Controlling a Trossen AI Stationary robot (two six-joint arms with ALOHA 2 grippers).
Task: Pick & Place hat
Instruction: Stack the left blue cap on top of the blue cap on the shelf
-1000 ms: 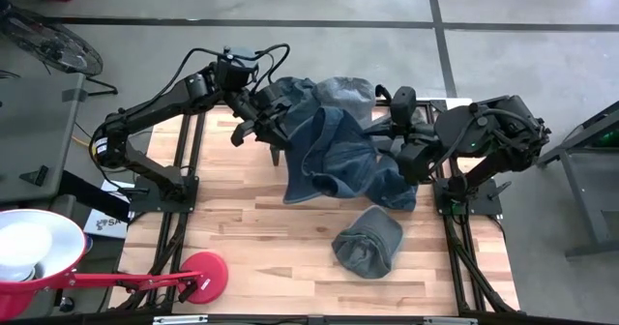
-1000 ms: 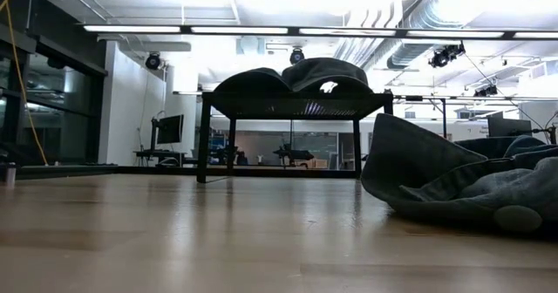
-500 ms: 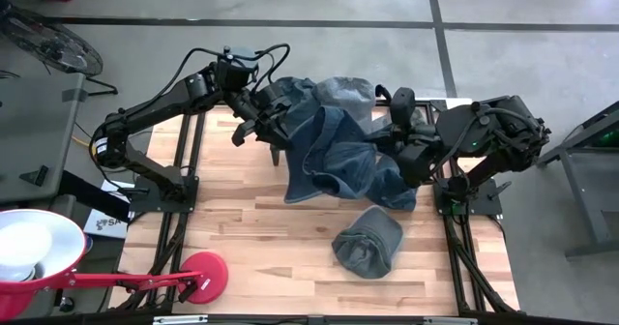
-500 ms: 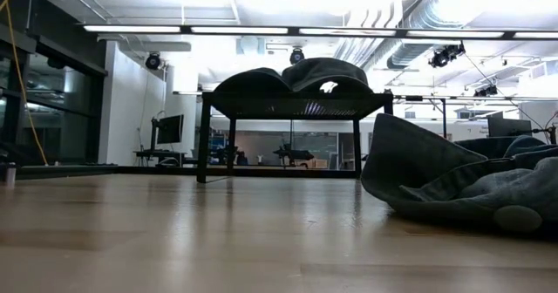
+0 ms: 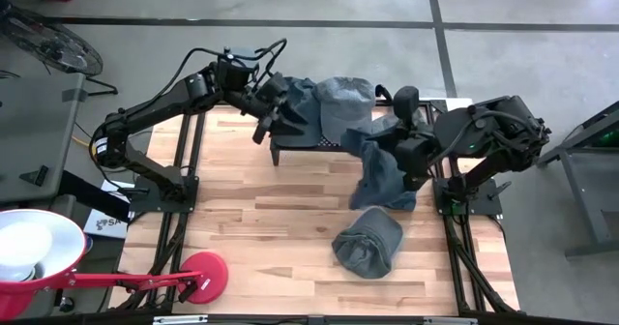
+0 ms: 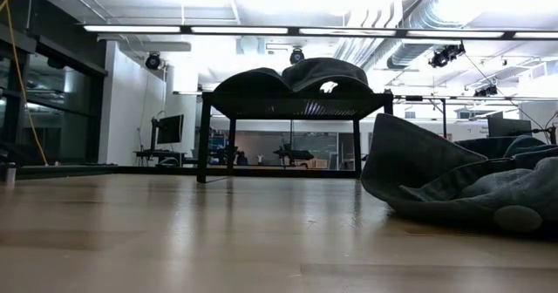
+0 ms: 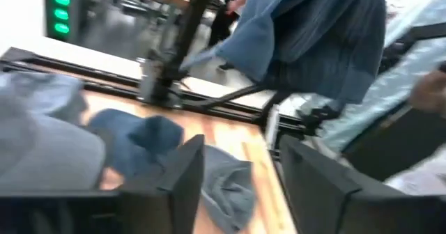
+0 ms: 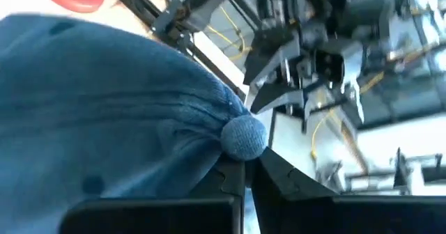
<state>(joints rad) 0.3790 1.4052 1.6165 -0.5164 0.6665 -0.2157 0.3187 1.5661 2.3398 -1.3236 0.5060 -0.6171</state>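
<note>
Pinched shut near its top button, the soft blue hat (image 5: pixel 379 166) droops limply from the right tool (image 5: pixel 407 157) above the counter (image 5: pixel 251 228), so gripping bunched cloth suits it, while the left tool (image 5: pixel 268 122) stands open beside the rack (image 5: pixel 305 141).

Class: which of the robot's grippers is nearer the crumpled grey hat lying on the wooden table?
The right gripper, holding a blue hat high above the table. The left gripper is farther, over the rack.
</note>
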